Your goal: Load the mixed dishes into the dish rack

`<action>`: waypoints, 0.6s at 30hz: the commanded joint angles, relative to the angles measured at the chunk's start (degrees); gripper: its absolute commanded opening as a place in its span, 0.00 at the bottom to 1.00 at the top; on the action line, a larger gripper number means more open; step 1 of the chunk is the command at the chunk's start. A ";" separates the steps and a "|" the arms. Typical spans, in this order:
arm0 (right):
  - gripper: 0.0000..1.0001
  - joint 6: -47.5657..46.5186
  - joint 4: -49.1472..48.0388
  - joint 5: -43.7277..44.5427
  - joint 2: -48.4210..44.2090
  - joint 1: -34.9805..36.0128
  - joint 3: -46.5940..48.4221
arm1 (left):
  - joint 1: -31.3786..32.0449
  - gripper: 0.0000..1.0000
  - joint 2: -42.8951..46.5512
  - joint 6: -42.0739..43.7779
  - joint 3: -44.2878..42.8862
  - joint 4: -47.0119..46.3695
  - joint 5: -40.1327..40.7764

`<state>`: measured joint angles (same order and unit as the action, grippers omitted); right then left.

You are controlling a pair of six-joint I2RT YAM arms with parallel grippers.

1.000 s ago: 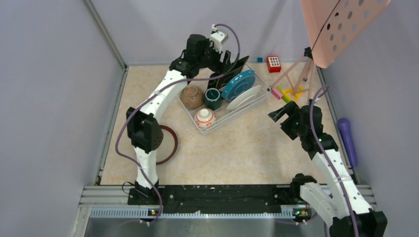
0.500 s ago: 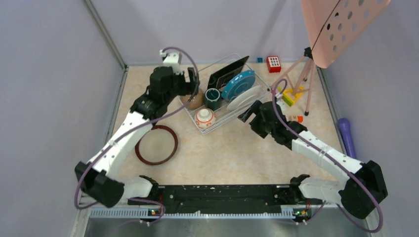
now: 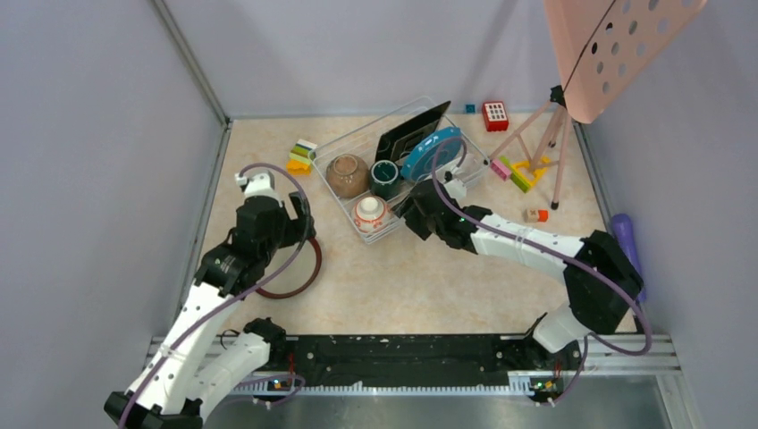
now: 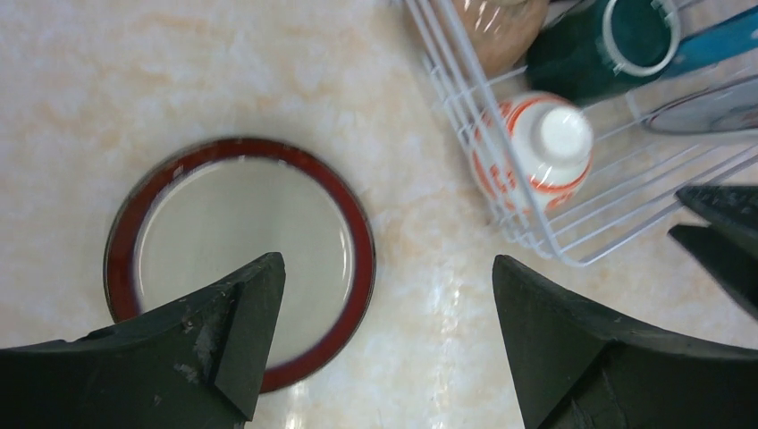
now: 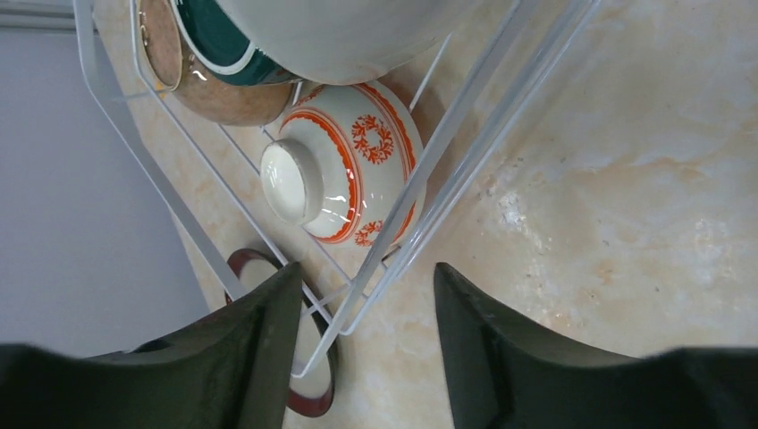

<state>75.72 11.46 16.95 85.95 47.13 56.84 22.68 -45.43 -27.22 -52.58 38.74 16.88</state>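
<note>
Dish rack (image 3: 350,213) near dark red-rimmed round plate (image 4: 232,223); left gripper (image 4: 384,277), right gripper (image 5: 366,277) jaws spread

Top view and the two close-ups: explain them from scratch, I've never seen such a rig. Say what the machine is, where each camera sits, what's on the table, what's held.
Two robot arms are bolted at the table's near edge, each ending in a two-finger gripper. The wide picture comes from a fixed camera above and behind them; each close-up comes from a wrist camera, its own dark fingers at the bottom. A white wire dish rack holds a brown bowl, a dark green mug, an orange-and-white patterned bowl, a blue dotted plate and a black square plate. A red-rimmed round plate lies on the table outside it, below the open left gripper. The right gripper is open at the rack's near corner. Neither holds anything.
</note>
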 commanded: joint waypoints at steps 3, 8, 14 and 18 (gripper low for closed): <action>0.36 4.30 -1.11 3.01 5.13 0.57 3.99 | -0.27 0.91 3.88 -2.72 9.31 1.99 -6.17; 0.07 4.78 2.24 6.54 3.20 0.14 3.51 | 0.14 0.88 1.87 -0.70 11.76 -1.50 -11.61; 0.00 2.39 3.32 5.74 -1.86 -3.72 0.38 | 4.20 0.84 -5.08 0.01 11.88 -2.37 -3.07; 0.00 -1.07 2.98 5.25 -5.18 -5.48 -1.63 | 12.95 0.82 -10.84 -4.23 11.91 -2.33 7.14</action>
<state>80.20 14.02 18.04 86.59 44.31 56.14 29.12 -52.80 -28.36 -40.34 38.76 14.15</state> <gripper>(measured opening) 0.106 0.828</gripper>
